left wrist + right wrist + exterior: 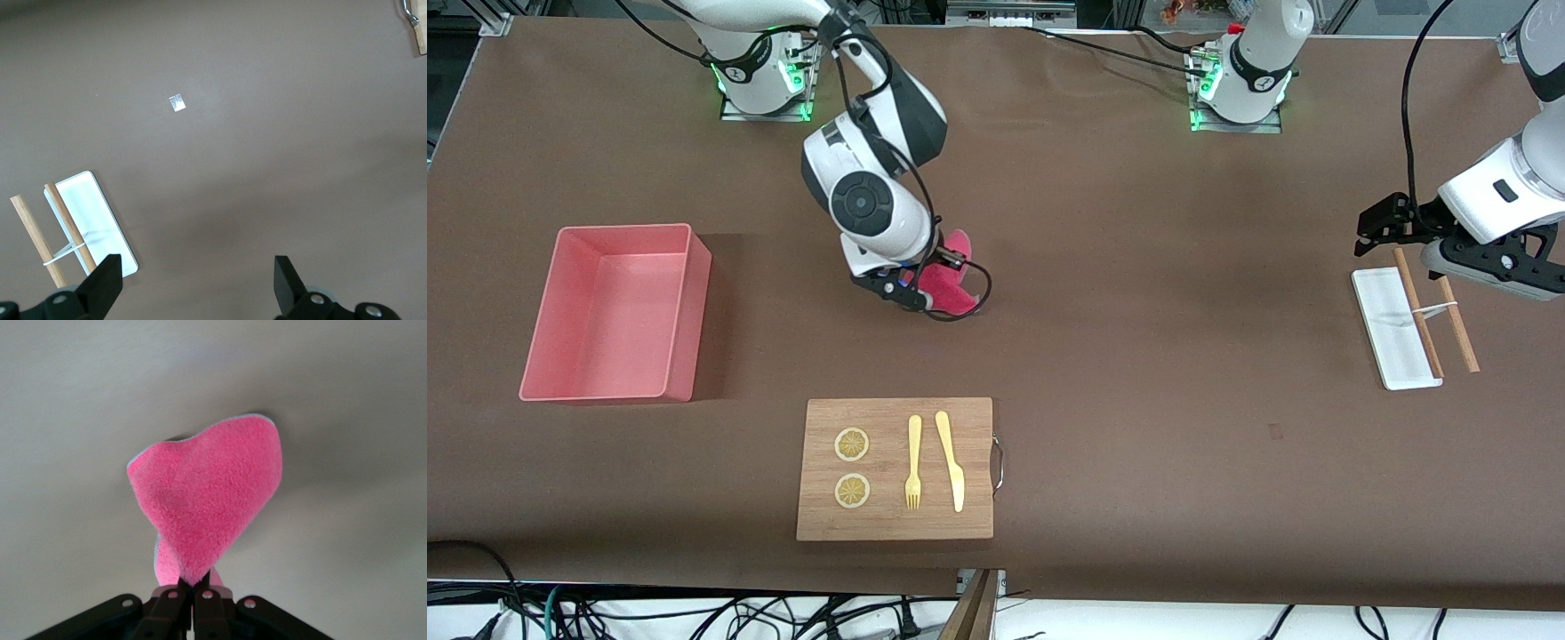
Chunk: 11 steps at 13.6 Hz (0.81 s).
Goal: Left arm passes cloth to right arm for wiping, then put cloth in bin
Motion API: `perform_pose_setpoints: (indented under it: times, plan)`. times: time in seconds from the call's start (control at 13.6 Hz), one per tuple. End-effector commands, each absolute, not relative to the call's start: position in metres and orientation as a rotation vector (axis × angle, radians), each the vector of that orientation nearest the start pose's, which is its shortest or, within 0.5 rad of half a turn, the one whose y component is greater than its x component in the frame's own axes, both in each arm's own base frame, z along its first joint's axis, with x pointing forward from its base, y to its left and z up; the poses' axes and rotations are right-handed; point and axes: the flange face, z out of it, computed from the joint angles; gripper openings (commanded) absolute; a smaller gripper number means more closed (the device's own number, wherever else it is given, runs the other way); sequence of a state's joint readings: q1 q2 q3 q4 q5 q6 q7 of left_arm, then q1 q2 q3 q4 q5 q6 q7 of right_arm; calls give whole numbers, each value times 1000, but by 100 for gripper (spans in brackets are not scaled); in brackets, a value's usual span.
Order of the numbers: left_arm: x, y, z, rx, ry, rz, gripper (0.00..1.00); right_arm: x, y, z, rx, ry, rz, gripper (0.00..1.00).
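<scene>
I start with the table [1138, 293], a wide brown surface. On it, the bin [615, 313] sits at the right arm's end, empty and upright. The cutting board [895, 468] lies nearer the front camera than the cloth, carrying a fork [913, 462], a knife [951, 460] and two lemon slices [852, 468]. At the left arm's end, a white tray [1394, 329] lies with two wooden sticks [1436, 313] resting partly across it.

The left gripper [1387, 224] hangs over the tray, fingers [103, 283] spread wide and holding nothing; I treat this arm as waiting.

The right gripper [907, 289] is over the middle of the table, between the bin and the centre. Its jaws are pinched tight on one corner of the cloth [207, 497], which droops from the fingertips. In the front view the free end appears to reach the table; I cannot confirm contact.

My judgement: the right arm has the cloth and the step of putting it in the bin is in hand.

Procedure for this step:
1. Move until the cloth hangs over the bin, without pressing the fingertips into the table.
2. Move slowly so the fabric trails and does not bunch.
3. Maintain the pinch until the cloth is over the bin; the grip is on a small corner and could slip.
4. Keep the cloth clear of the cutting board.
</scene>
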<state>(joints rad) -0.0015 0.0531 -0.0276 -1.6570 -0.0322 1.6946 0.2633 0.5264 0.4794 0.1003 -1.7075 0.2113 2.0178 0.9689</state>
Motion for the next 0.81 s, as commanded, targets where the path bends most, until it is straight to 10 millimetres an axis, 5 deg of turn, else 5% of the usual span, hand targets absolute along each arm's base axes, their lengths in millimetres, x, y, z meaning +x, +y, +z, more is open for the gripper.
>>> perform_pose_setpoints:
  times: [0.0, 0.44, 0.73]
  plan:
    - [574, -21, 568, -3120, 454, 25, 100, 547, 328, 290, -2987, 717, 472, 0]
    - [573, -21, 568, -3120, 454, 27, 100, 574, 154, 266, -3053, 430, 484, 0]
    - [573, -19, 568, -3121, 449, 30, 100, 588, 68, 269, -3102, 216, 447, 0]
